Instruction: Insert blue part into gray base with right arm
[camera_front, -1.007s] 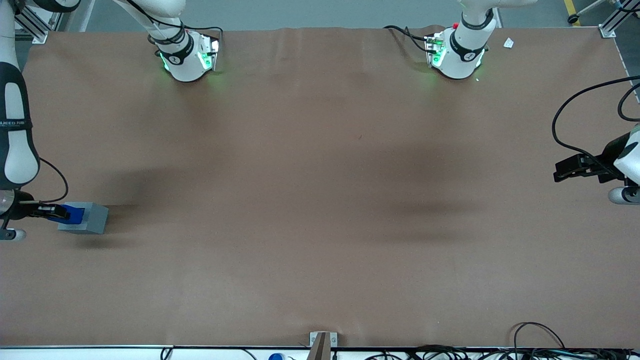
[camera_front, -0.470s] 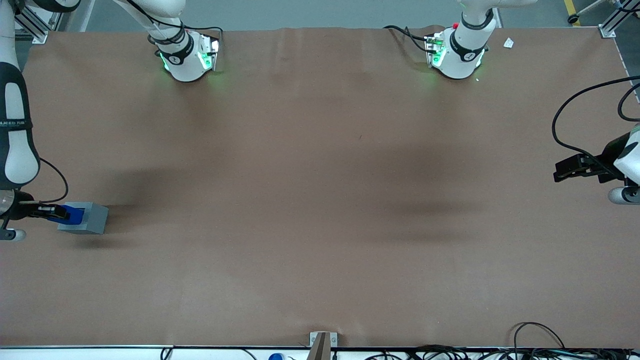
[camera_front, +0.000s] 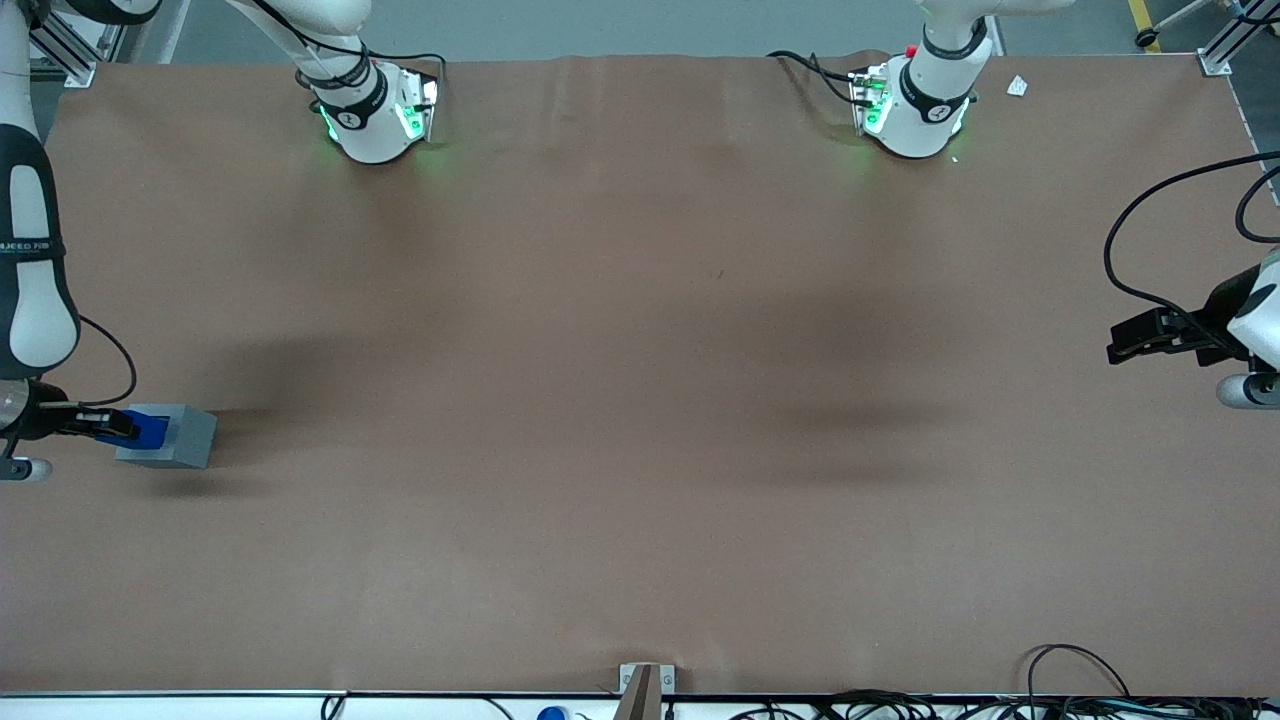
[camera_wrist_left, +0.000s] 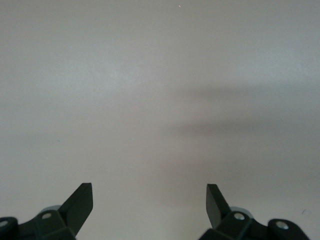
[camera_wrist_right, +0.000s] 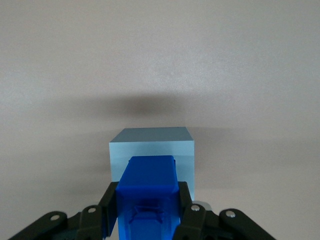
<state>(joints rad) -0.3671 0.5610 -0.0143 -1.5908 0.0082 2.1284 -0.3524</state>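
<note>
The gray base (camera_front: 175, 438) hangs above the brown table at the working arm's end, about mid-depth; the wrist view shows it as a pale block (camera_wrist_right: 152, 143). The blue part (camera_front: 150, 428) sits on the base's top, sunk partly into it, and fills the space between my fingers in the wrist view (camera_wrist_right: 148, 192). My right gripper (camera_front: 128, 427) reaches straight down near the table's end and is shut on the blue part, one black finger (camera_wrist_right: 111, 204) pressed to each side. The recess itself is hidden under the blue part.
The brown table mat (camera_front: 640, 400) spreads wide toward the parked arm. Both arm bases (camera_front: 375, 110) (camera_front: 915, 100) stand farthest from the front camera. The parked gripper (camera_front: 1150, 337) hangs at its own end. Cables (camera_front: 1080, 690) and a bracket (camera_front: 645, 685) lie along the nearest edge.
The blue part and my gripper have not moved lower into the gray base; as much blue shows above it as a second ago. The base has stayed put.
</note>
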